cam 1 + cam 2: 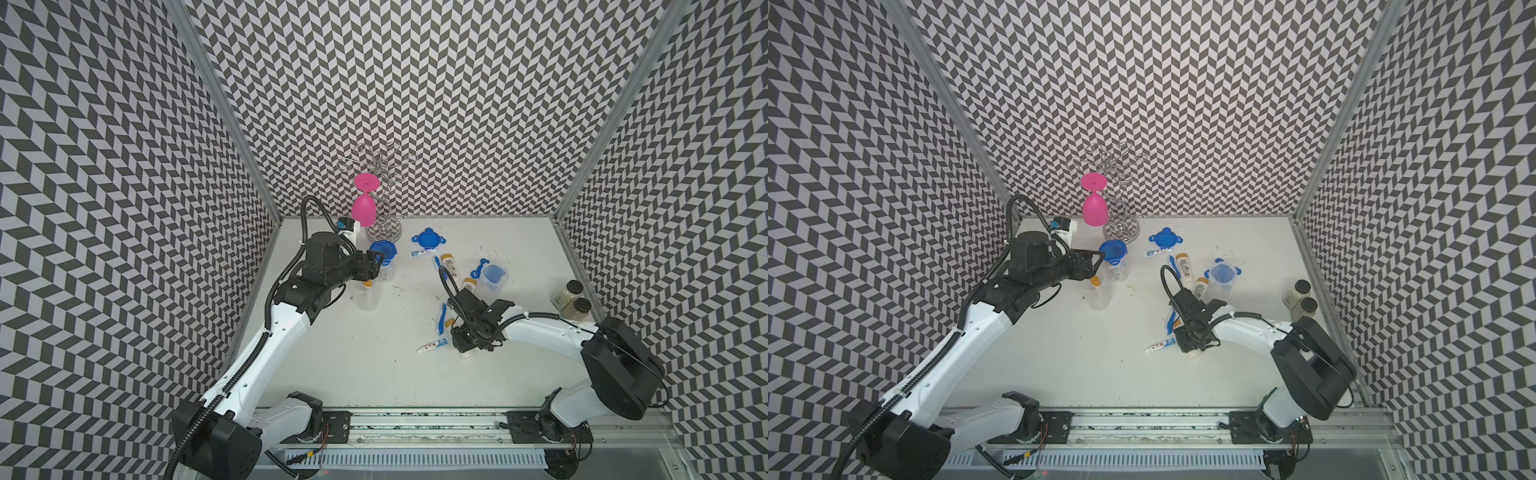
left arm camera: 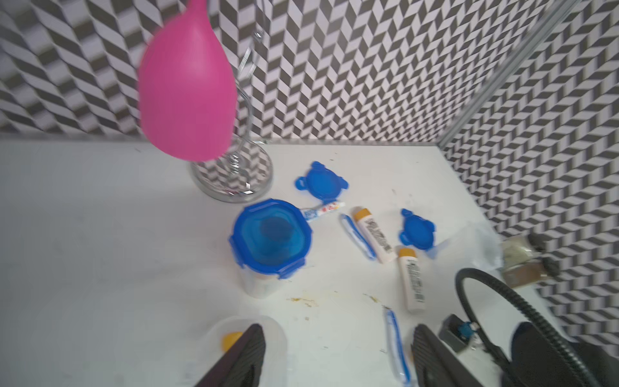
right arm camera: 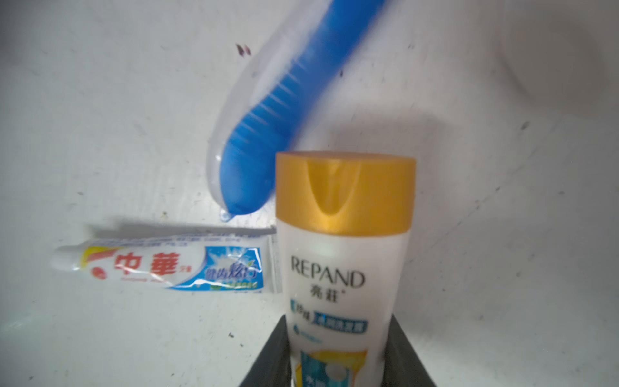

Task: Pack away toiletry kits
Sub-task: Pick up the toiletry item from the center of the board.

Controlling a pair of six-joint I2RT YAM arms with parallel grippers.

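My right gripper is shut on a white bottle with an orange cap, its fingers pressed to both sides, low over the table. Beside it lie a toothpaste tube and a blue toothbrush. My left gripper is open with nothing between its fingers. It hovers over an open clear jar holding a yellow-capped bottle. Just beyond stands a closed jar with a blue lid. Further right lie a loose blue lid, a toothpaste tube, two bottles and a toothbrush.
A pink goblet hangs on a silver wire rack at the back, close to my left gripper. A third clear jar stands open mid-right with a blue lid beside it. Two dark-capped spice jars stand by the right wall.
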